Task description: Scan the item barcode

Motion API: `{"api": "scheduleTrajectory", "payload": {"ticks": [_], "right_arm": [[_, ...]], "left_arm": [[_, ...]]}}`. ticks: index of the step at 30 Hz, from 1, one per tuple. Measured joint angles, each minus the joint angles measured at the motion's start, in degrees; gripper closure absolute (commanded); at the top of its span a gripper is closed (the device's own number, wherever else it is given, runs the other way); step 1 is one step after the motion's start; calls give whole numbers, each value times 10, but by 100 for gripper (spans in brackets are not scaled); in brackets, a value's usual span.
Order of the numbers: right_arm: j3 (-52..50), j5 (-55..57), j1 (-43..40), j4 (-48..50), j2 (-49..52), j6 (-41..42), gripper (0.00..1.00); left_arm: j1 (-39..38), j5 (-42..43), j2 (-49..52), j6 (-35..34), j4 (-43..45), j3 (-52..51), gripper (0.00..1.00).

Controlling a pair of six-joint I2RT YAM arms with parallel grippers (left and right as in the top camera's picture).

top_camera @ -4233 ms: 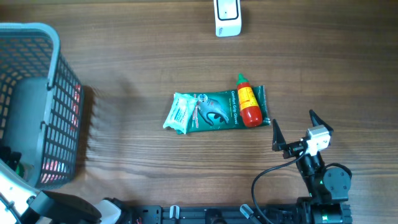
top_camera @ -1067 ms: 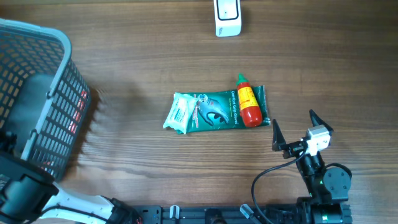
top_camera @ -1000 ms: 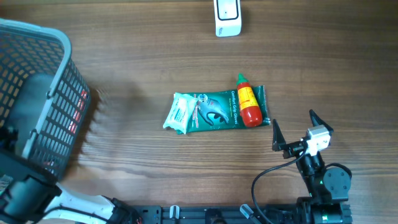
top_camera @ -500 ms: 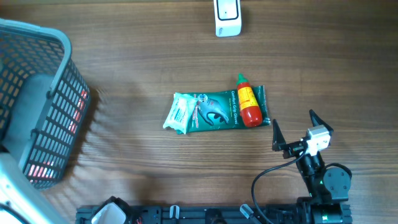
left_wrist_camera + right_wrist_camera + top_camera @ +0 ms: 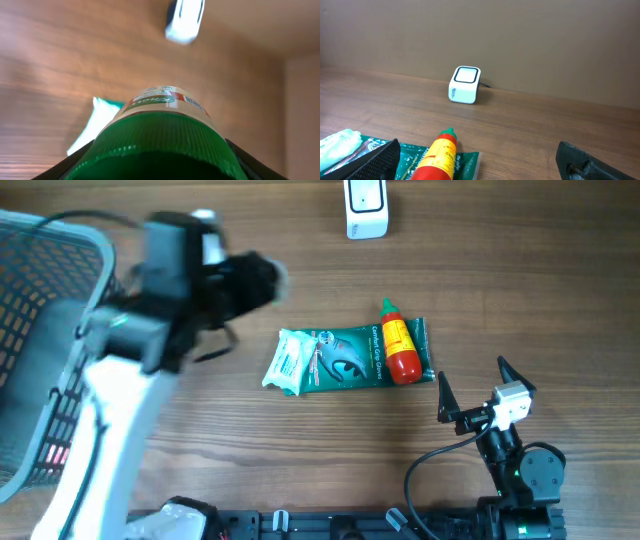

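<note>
Blurred left arm (image 5: 125, 380) hangs by the basket (image 5: 30, 290); red bottle (image 5: 401, 352) lies on green packet (image 5: 340, 362).

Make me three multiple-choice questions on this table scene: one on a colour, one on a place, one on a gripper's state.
1. What colour is the scanner? A black; B white; C red.
2. Where does the red sauce bottle lie? A on the scanner; B on bare wood; C on the green packet.
3. How is the right gripper? A open and empty; B shut on the bottle; C shut on the packet.
Answers: B, its casing shows white from overhead; C, the packet shows beneath its body; A, its fingers stand spread with nothing between.
</note>
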Motion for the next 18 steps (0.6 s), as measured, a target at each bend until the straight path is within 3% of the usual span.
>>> {"api": "scheduleTrajectory", "payload": {"ticks": [6, 12, 16, 18], "right_arm": [[0, 0, 0, 0, 0, 0, 0], [0, 0, 0, 0, 0, 0, 0], [0, 0, 0, 0, 0, 0, 0], [0, 0, 0, 0, 0, 0, 0]], "left_arm": [[-162, -24, 181, 2, -10, -1, 33], [-244, -55, 301, 6, 77, 1, 32], [-254, -90, 375, 8, 103, 1, 32], [-256, -110, 398, 9, 104, 7, 24]]}}
